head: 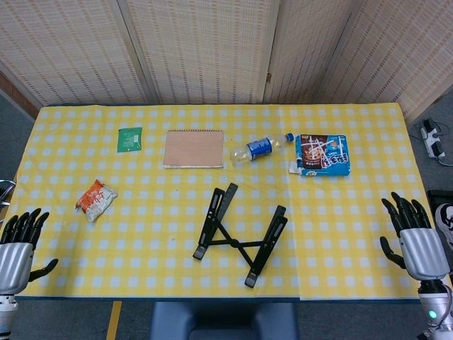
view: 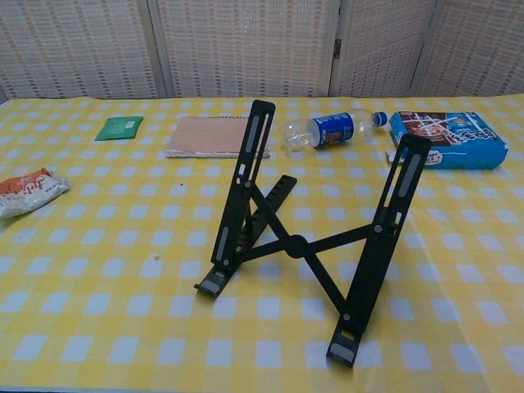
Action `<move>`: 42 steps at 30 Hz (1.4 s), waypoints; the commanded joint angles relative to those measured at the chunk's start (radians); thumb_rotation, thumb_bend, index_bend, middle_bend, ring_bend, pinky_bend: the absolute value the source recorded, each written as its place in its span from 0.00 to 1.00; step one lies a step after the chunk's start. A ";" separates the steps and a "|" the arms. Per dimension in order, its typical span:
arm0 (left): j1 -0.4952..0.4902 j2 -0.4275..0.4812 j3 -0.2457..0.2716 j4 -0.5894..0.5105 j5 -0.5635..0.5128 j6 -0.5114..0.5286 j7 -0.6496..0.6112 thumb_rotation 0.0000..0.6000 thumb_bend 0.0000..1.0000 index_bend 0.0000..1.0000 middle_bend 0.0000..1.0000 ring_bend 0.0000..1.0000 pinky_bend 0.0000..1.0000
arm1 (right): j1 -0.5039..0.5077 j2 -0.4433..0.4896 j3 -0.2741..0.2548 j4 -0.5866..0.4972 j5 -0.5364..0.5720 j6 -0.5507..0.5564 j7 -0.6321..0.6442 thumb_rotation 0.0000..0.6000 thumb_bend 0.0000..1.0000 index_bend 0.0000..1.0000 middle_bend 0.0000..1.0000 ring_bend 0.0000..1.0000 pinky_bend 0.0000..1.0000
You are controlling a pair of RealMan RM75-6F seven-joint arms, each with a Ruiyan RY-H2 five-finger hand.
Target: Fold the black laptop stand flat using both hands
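Black folding laptop stand (view: 311, 237) on the yellow checked tablecloth (head: 141, 234): fully erected, untouched. Left hand (head: 20, 244) and right hand (head: 414, 237) empty, fingers spread, well apart. Folding not begun.

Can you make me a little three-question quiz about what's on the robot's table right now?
1. True or false: the black laptop stand is already folded flat.
2. Which thing lies nearest the bottle? A) orange snack bag B) blue box C) green packet
3. Fill in: both the left hand and the right hand are ____ and hold nothing.

Key
1. False: it stands opened, arms raised and cross brace spread.
2. B: the blue box sits just beside the bottle's cap end.
3. Open: each hovers at its own table edge, away from the stand.
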 commanded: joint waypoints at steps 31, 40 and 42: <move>0.015 0.021 0.014 -0.011 0.019 0.004 -0.063 1.00 0.19 0.12 0.07 0.04 0.00 | 0.118 0.003 -0.078 -0.026 -0.122 -0.196 0.160 1.00 0.22 0.00 0.03 0.07 0.00; 0.016 0.024 0.017 -0.014 0.017 -0.004 -0.064 1.00 0.19 0.12 0.07 0.04 0.00 | 0.248 -0.065 -0.086 -0.021 -0.127 -0.380 0.358 1.00 0.15 0.00 0.00 0.02 0.00; 0.015 0.023 0.017 -0.013 0.019 -0.005 -0.065 1.00 0.19 0.12 0.07 0.04 0.00 | 0.280 -0.089 -0.088 -0.009 -0.133 -0.417 0.414 0.98 0.15 0.00 0.00 0.01 0.00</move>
